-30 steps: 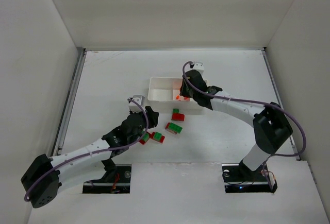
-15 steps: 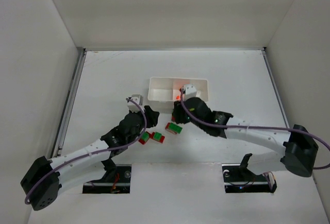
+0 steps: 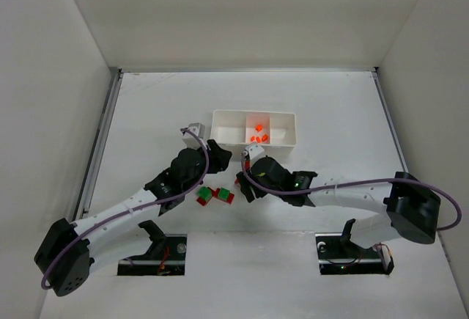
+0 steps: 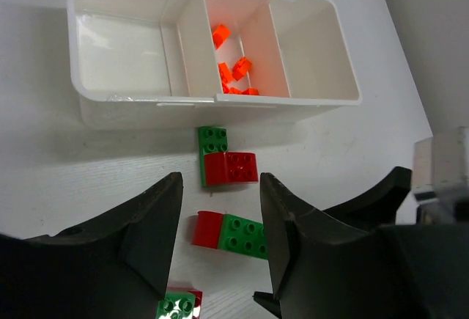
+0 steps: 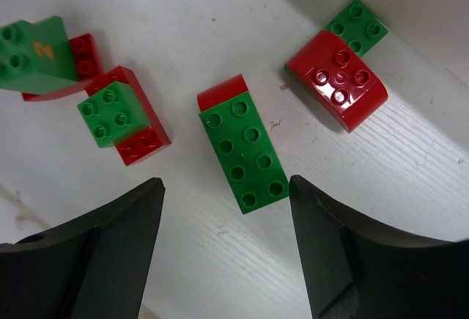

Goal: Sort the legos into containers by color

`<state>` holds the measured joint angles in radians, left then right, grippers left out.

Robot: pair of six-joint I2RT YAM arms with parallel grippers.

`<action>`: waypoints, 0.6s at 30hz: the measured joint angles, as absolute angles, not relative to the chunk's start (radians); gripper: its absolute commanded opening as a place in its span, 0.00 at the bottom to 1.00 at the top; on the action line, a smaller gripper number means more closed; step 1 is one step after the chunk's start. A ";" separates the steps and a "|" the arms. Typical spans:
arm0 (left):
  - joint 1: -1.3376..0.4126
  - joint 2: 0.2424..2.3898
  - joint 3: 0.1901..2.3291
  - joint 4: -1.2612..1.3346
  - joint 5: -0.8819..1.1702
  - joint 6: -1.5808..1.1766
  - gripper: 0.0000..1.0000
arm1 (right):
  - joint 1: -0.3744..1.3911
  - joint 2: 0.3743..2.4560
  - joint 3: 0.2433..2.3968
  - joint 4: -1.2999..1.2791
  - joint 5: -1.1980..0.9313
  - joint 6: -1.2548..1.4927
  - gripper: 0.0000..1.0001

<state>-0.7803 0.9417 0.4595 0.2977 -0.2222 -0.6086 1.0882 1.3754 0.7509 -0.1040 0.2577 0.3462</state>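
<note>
- right gripper [image 5: 223, 187] is wide open with nothing in it, hanging right over the long green brick [image 5: 245, 154] with a red bit [image 5: 223, 92] stuck on its far end. it's lying flat on the table [image 5: 183, 11], a little short of the tray.
- to grab it cleanly i'd twist the wrist a touch so the jaws square up with the long sides, then drop straight down and pinch across the width.
- left gripper [image 4: 220, 187] is open and empty too, aimed at the same cluster, so the arms look crowded.
- neighbours not to nudge: red curved brick [image 5: 337, 77] on one side, green-on-red pair [image 5: 121, 114] on the other.
- white tray [image 4: 220, 101] sits beyond, with orange pieces [image 4: 233, 73] in its middle compartment [image 4: 245, 40].
- the green and red are joined, so they probably need splitting first.
</note>
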 measured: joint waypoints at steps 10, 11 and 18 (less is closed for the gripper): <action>-0.770 0.938 0.467 0.218 -0.210 -0.620 0.44 | 1.088 1.517 0.773 -0.061 0.267 0.286 0.66; -0.767 0.937 0.467 0.215 -0.210 -0.621 0.44 | 1.087 1.521 0.774 -0.054 0.270 0.283 0.63; -0.752 0.937 0.467 0.212 -0.205 -0.623 0.44 | 1.079 1.549 0.793 -0.019 0.280 0.281 0.34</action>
<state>-0.7517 0.9371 0.4667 0.2115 -0.2050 -0.6231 1.0786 1.5486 0.7925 -0.0189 0.2798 0.2810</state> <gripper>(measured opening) 0.437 0.406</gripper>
